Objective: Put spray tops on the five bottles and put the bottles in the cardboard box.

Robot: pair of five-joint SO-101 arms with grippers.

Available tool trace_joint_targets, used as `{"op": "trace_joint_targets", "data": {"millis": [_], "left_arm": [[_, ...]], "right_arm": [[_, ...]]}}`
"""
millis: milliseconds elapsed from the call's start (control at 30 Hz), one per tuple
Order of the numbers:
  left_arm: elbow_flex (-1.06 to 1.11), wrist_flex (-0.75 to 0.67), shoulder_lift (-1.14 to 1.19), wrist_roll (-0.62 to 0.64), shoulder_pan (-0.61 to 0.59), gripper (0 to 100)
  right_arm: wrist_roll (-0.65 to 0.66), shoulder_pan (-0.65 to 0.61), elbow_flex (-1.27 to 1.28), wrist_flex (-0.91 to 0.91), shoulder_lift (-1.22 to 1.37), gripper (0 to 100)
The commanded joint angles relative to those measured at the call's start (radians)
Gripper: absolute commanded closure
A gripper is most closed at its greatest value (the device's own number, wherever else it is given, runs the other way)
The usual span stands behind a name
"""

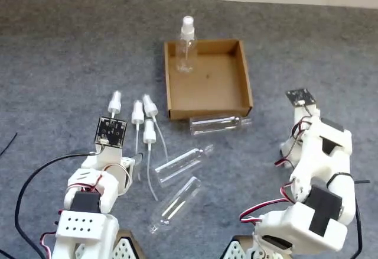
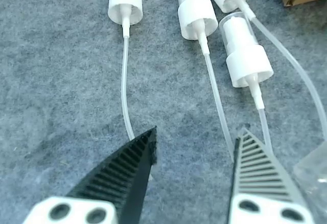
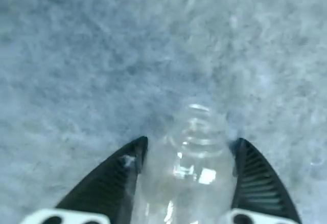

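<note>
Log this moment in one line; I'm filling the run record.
capped bottle standing in cardboard box | four spray tops lying loose | left pincer open above them | right pincer opening around uncapped bottle

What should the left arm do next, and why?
Probably ease the open left gripper forward and close on the spray top whose tube runs between its jaws; the right gripper is opening around a bottle with a bare neck.

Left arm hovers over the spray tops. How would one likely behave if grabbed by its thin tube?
Probably floppy: the tubes curve where they lie, so a lifted spray top would likely dangle and swing. Likely light, being small plastic. The thin tube might slip or kink in the left gripper, whose jaws stand open.
</note>
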Motion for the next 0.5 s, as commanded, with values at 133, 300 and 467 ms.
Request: {"op": "trace_joint_targets", "data": {"millis": [133, 300, 467], "left_arm": [[0.025, 0.005, -0.008, 0.008, -0.01, 78], [0.025, 0.005, -0.008, 0.008, -0.01, 78], [0.025, 0.005, -0.008, 0.008, -0.01, 78]], "right_arm": [[-0.037, -0.015, -0.182, 0.154, -0.041, 72.8], [-0.034, -0.016, -0.186, 0.151, -0.031, 69.9], [-0.025, -0.015, -0.162, 0.15, -0.031, 71.6]]}}
